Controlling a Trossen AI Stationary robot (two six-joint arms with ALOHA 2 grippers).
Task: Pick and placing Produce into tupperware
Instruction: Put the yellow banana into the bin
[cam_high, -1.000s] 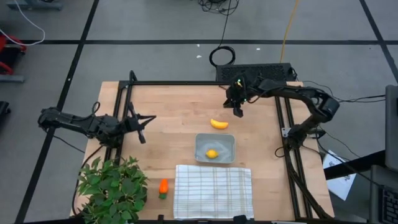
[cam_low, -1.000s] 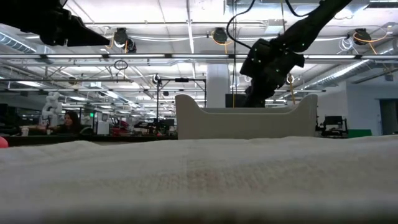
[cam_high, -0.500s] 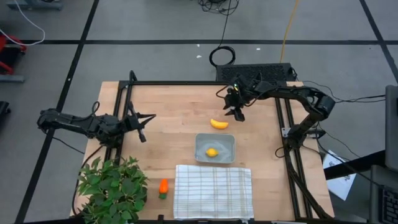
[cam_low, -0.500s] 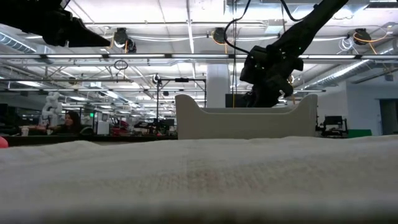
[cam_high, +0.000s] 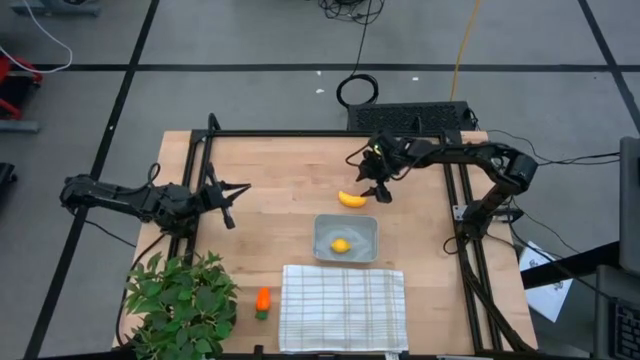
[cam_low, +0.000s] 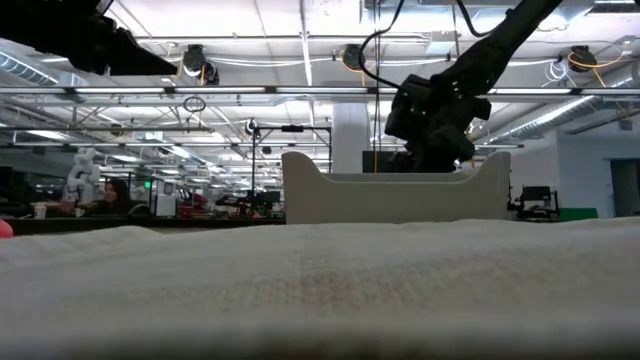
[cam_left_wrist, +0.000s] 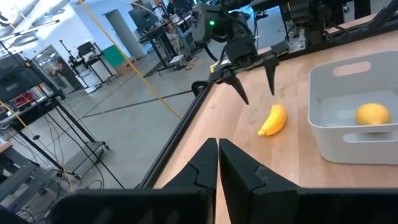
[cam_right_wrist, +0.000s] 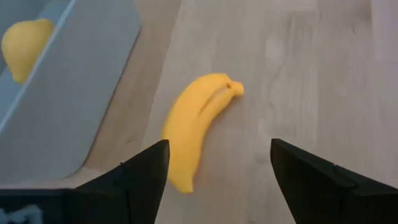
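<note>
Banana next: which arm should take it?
Right. The right gripper hangs open beside the banana, which lies by the container. The left gripper is shut, far off.

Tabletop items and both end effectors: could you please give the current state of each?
Banana: lying on the table, ungrasped.
Lemon: inside the tupperware.
Carrot: on the table, beside the checked cloth.
Right end effector: open, above the banana.
Left end effector: shut, idle at the left.

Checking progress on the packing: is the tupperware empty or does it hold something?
Not empty. The tupperware holds the lemon; the banana lies outside it on the table, below the open right gripper.
</note>
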